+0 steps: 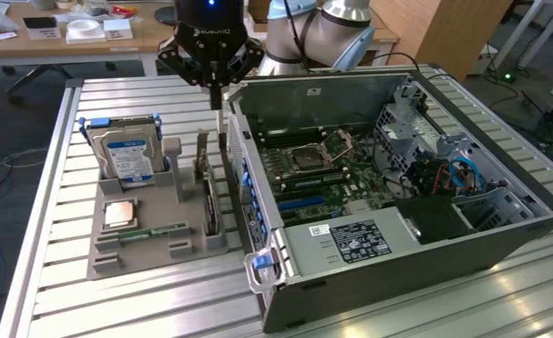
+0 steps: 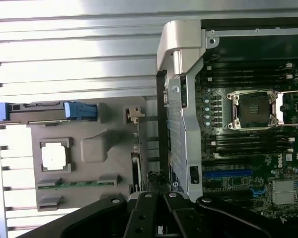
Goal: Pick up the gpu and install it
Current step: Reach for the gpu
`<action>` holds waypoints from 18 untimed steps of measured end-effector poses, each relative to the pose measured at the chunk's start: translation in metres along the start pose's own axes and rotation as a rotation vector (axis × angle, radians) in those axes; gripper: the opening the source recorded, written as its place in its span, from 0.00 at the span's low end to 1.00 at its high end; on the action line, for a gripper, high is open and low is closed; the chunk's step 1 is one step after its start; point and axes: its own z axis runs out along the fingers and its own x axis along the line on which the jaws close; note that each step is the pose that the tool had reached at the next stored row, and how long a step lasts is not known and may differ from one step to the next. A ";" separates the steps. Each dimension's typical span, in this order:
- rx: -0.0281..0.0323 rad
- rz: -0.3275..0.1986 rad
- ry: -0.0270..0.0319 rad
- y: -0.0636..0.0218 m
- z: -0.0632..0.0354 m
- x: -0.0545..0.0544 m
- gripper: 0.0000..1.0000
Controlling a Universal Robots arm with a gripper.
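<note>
Claw (image 1: 218, 101): clenched, fingertips pressed together, nothing held between them. In the wrist view the two black fingers (image 2: 139, 213) meet at a point.

Position: I hang with the claw (image 2: 156, 198) pointing straight down, above the narrow strip between the grey holder (image 1: 154, 243) and the open computer case (image 1: 351, 239). I touch neither.

Graphics card (image 1: 206, 190): not picked up. It stands on its long edge in a slot of the holder, below my claw and slightly to the holder side, close against the wall of the case.
- Build: thin and flat, with a dark board.
- In the exterior view one face shows small components.
- A narrow silver metal bracket runs up the end nearest beneath me.
- In the wrist view it is edge-on (image 2: 134, 168), a slim dark line with a pale metal tab at one end.

Other items in the holder, all farther from my claw than the card:
- a hard drive (image 1: 126, 158) with a blue label, upright
- a square processor chip (image 1: 119, 213), lying flat
- a green memory stick (image 1: 154, 231), standing on its long edge

Case: lid off, with the green motherboard (image 1: 323, 169) exposed on the far side of my claw from the holder. Holder and case both rest on a ribbed metal table (image 1: 56, 282).
</note>
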 end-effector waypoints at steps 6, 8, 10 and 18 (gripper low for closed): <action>0.0000 0.000 0.0000 -0.0009 -0.0002 0.012 0.11; 0.0000 0.000 0.0000 -0.0011 -0.0002 0.015 0.11; 0.0000 0.000 0.0000 -0.0012 -0.0002 0.017 0.11; 0.0000 0.000 0.0000 -0.0012 -0.0002 0.017 0.11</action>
